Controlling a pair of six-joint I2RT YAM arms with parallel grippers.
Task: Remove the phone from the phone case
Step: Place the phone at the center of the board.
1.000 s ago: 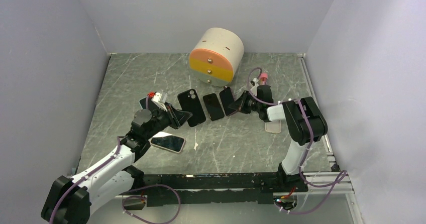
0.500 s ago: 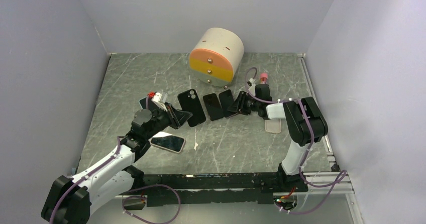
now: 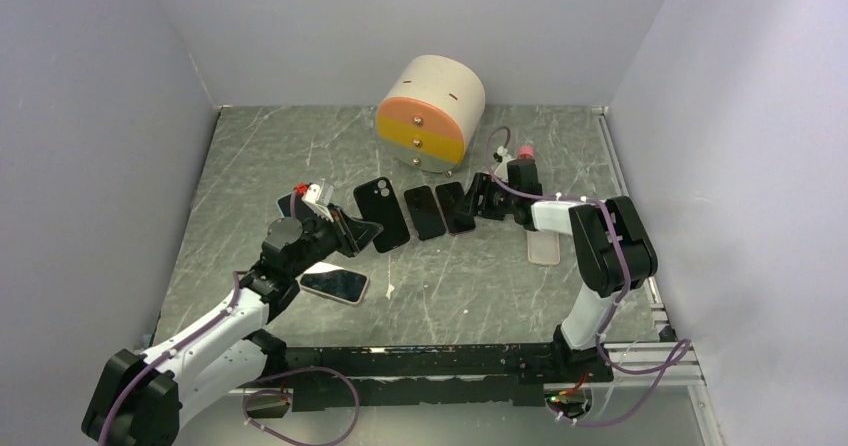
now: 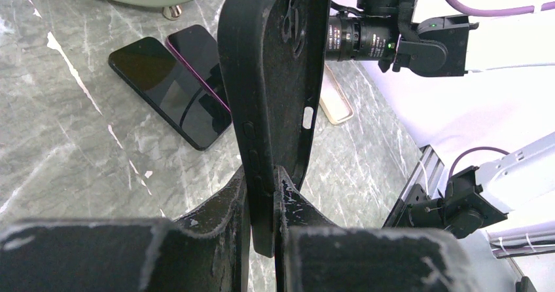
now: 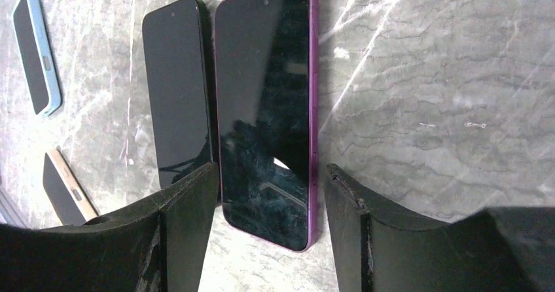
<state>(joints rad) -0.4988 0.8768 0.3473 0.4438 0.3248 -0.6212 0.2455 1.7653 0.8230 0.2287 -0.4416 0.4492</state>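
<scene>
Black case button bumps, left-wrist view only

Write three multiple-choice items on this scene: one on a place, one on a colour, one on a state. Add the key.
1. The purple-edged phone lies: A. stacked on another phone; B. flat on the table; C. standing on edge.
2. The case in the left fingers is: A. white; B. red; C. black.
3. The right fingers are: A. open; B. shut on the phone; C. shut on nothing.
Key: 1 B, its screen faces up on the table; 2 C, the left wrist view shows a black shell; 3 A, they stand apart, one on either side of the phone's end.
</scene>
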